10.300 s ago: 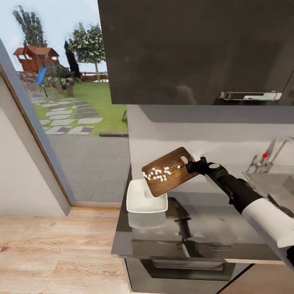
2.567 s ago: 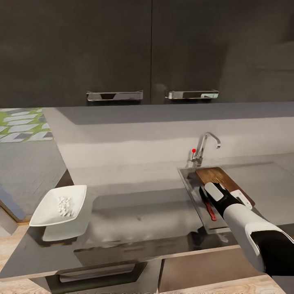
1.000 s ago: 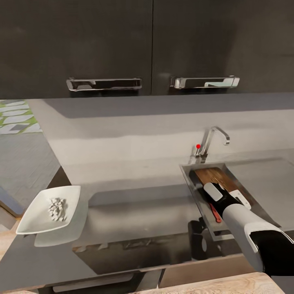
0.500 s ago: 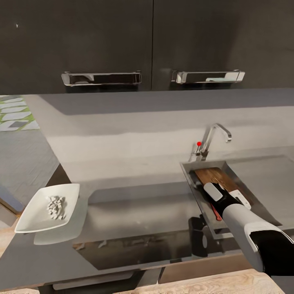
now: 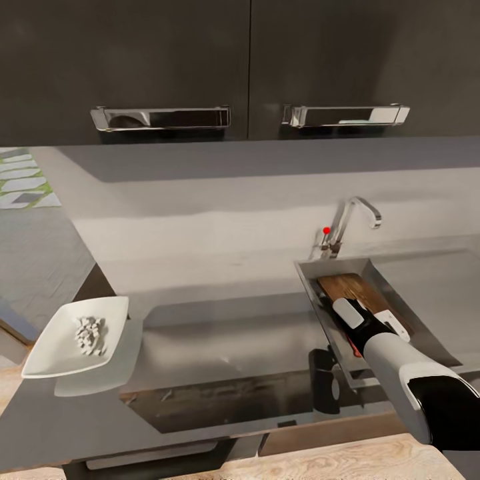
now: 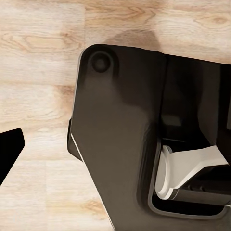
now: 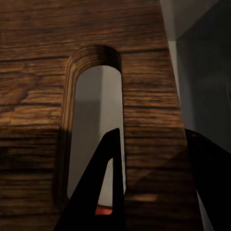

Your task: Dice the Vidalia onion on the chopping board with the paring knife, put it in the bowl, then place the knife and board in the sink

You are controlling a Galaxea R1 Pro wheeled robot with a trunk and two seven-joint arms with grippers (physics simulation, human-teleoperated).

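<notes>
Countertop [image 5: 220, 347]: one long grey reflective worktop is seen, running from the bowl's end to the sink.
Bowl [image 5: 50, 347]: one white square bowl is set near the countertop's left end, well apart from the sink.
Diced onion [image 5: 89, 333]: one small heap of pale bits is held inside the bowl; the bits are too small to be counted.
Sink [image 5: 320, 303]: one steel basin is let into the worktop at the right, with one chrome tap [image 5: 353, 220] and one red knob [image 5: 326, 231] behind it.
Chopping board [image 5: 353, 291]: one brown wooden board is lying inside the basin, its handle slot [image 7: 96, 130] seen close up in the right wrist view.
Paring knife [image 5: 351, 345]: one sliver of red is glimpsed in the basin beside the right wrist; its blade is hidden.
Right gripper [image 7: 151, 185]: it is lowered into the sink over the board; one dark finger [image 7: 98, 192] is placed through the slot, the other lies past the board's edge; a firm grip cannot be told.
Left gripper: one dark fingertip [image 6: 8, 149] is seen above wooden floor [image 6: 38, 57], beside the robot's base [image 6: 120, 144]; its opening cannot be told.
Wall cabinets: two chrome handles [image 5: 160, 117] are counted.
</notes>
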